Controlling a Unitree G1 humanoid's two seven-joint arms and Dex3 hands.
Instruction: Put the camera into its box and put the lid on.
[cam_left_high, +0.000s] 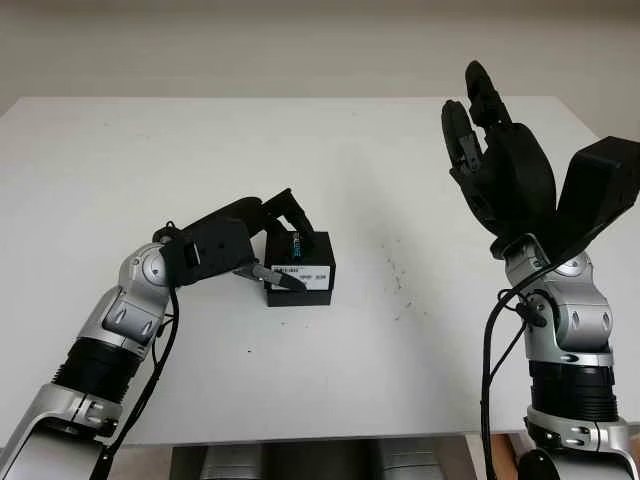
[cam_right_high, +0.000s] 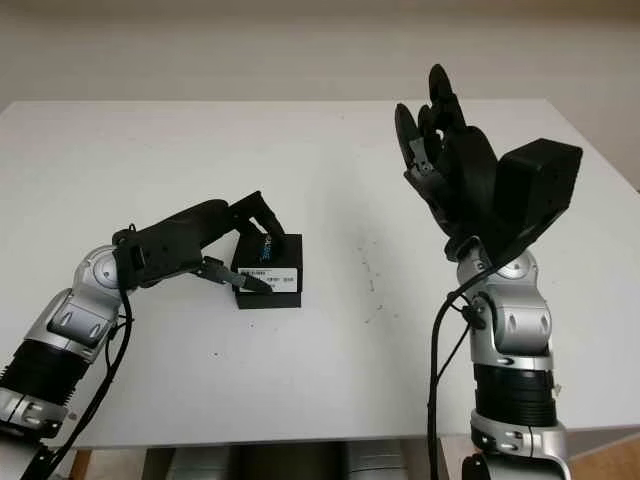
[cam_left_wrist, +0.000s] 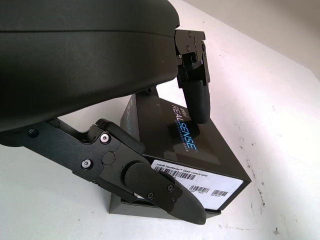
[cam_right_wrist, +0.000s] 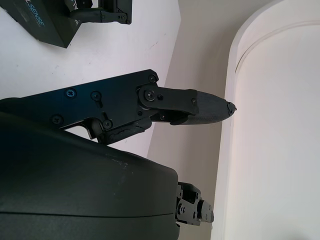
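Note:
A black camera box (cam_left_high: 305, 275) with its lid on stands on the white table (cam_left_high: 150, 150), left of centre. It bears blue lettering on top and a white barcode label on its front side (cam_left_wrist: 200, 182). My left hand (cam_left_high: 290, 255) is closed around it: one finger (cam_left_wrist: 197, 100) lies on the lid's top and the thumb (cam_left_wrist: 165, 192) sits against the labelled front. My right hand (cam_left_high: 490, 150) is raised above the table's right side, open, well away from the box. No camera can be seen outside the box.
Small dark specks (cam_left_high: 400, 280) mark the table right of the box. The table's front edge (cam_left_high: 330, 430) runs just before both arms. A pale wall rises behind the table.

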